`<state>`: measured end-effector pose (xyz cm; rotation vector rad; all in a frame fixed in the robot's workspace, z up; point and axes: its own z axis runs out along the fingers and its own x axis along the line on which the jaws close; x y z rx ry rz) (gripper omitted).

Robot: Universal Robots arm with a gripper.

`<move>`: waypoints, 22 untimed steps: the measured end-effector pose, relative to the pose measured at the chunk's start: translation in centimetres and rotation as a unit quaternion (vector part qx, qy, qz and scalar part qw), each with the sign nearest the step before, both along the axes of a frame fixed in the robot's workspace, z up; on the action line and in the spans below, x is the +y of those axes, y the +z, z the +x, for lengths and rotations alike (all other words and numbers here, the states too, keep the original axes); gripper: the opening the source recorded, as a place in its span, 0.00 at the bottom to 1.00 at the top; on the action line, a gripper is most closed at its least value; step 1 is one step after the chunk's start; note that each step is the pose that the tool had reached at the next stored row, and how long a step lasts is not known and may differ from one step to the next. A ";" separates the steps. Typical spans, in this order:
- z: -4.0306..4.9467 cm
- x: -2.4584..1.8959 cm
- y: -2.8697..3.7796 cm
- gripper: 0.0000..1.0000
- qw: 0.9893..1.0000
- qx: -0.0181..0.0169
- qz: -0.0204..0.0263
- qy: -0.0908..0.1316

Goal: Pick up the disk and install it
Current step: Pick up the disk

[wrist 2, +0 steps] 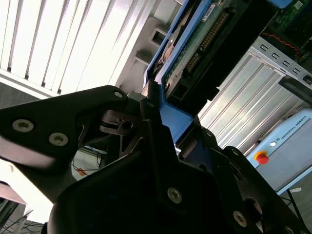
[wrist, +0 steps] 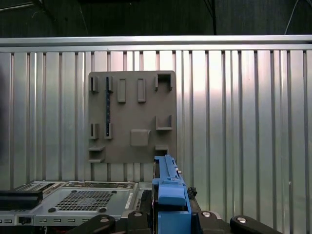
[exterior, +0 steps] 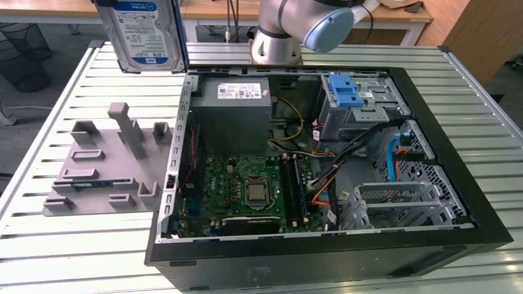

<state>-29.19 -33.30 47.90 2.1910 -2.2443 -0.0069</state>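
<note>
The disk (exterior: 147, 33), a silver drive with a white-and-blue label in a blue carrier frame, hangs upright in the air above the table's far corner at the exterior view's left, beyond the grey fixture plate. My gripper (wrist 2: 163, 114) is shut on it in the second wrist view, its black fingers (wrist 2: 122, 107) clamped against the blue frame, and the drive's connector edge (wrist 2: 207, 36) sticks out past them. In the first wrist view the blue carrier edge (wrist: 168, 192) rises from the gripper (wrist: 168, 222), with the fixture plate far below it.
An open computer case (exterior: 327, 248) lies on the slatted metal table (exterior: 482, 141). Inside are a grey power-supply box (exterior: 233, 113), a metal bay with a blue latch (exterior: 347, 90) and a drive cage (exterior: 400, 205). The grey fixture plate (exterior: 106, 165) lies beside the case. The arm's base (exterior: 278, 37) stands behind it.
</note>
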 end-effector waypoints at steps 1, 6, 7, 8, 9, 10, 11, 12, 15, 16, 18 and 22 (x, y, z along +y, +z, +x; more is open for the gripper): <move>0.04 0.00 0.00 0.36 1.000 0.000 0.000 0.000; 0.32 0.00 0.00 0.36 1.000 0.000 0.000 0.000; 0.39 0.00 0.00 0.36 1.000 0.000 0.000 0.000; 0.46 0.00 0.00 0.36 1.000 0.000 0.000 0.000; 0.54 0.00 -0.01 0.36 1.000 0.000 0.000 0.000; 0.64 0.00 0.00 0.36 1.000 0.000 0.000 0.000; 0.78 0.00 0.00 0.36 1.000 0.000 0.000 0.000; 0.94 0.00 0.00 0.36 1.000 0.000 0.000 0.000; 1.28 0.00 0.00 0.36 1.000 0.000 0.000 0.000; 1.32 0.00 0.00 0.36 1.000 0.000 0.000 0.000; 1.32 0.00 0.00 0.36 1.000 0.000 0.000 0.000; 1.35 -0.01 0.00 0.36 1.000 0.000 0.000 0.000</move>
